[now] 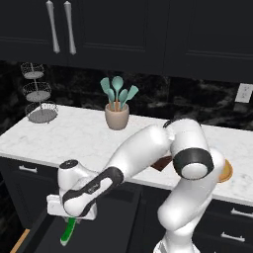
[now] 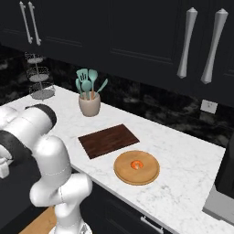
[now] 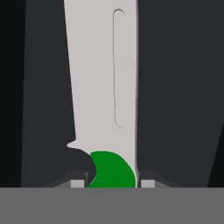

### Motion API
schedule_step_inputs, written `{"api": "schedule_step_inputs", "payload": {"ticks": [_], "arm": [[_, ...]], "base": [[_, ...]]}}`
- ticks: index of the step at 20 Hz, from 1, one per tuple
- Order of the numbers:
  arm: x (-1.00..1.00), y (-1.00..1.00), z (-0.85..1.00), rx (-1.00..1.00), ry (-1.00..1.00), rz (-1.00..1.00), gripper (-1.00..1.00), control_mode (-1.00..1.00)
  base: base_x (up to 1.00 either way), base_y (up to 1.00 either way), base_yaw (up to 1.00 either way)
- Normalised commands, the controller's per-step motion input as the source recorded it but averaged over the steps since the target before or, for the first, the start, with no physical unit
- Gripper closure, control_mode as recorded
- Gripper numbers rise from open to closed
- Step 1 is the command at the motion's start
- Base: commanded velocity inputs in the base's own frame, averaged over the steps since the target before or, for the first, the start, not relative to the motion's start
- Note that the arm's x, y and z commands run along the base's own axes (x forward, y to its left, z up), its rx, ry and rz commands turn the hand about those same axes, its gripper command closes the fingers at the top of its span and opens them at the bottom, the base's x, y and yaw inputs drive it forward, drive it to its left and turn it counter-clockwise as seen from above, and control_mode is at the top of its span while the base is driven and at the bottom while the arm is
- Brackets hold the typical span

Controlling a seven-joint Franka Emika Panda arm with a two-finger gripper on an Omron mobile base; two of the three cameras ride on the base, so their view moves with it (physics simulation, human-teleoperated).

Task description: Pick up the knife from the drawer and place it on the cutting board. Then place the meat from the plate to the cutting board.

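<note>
My gripper (image 1: 72,215) is down in the open drawer (image 1: 121,217) below the counter edge, shut on the knife (image 1: 68,231). The hand view has the green handle (image 3: 112,170) wedged between my two fingertips (image 3: 77,183), and the silver blade (image 3: 103,78) runs away over the dark drawer floor (image 3: 175,87). On the counter lies the dark reddish-brown cutting board (image 2: 108,140), bare. Just right of it sits the round tan plate (image 2: 148,176) with the small orange-red meat (image 2: 136,164) at its middle. My arm hides most of the board in the left base view.
A beige holder of teal spatulas (image 2: 89,104) stands at the back of the counter behind the board. A tiered wire basket (image 1: 38,99) occupies the far left corner. A grey appliance (image 2: 224,196) stands at the counter's right end. Black upper cabinets hang overhead.
</note>
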Motion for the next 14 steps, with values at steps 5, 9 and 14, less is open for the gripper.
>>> {"api": "schedule_step_inputs", "payload": {"ticks": [5,9,14], "arm": [[-0.08,-0.68,1.0,-0.01,-0.09,-0.05,1.0,-1.0],[0.0,-0.92,1.0,0.0,-0.05,-0.07,1.0,-1.0],[0.0,-1.0,1.0,0.0,-0.01,-0.09,1.0,-1.0]], "base": [[0.0,0.0,0.0],[0.0,0.0,0.0],[0.0,0.0,0.0]]}}
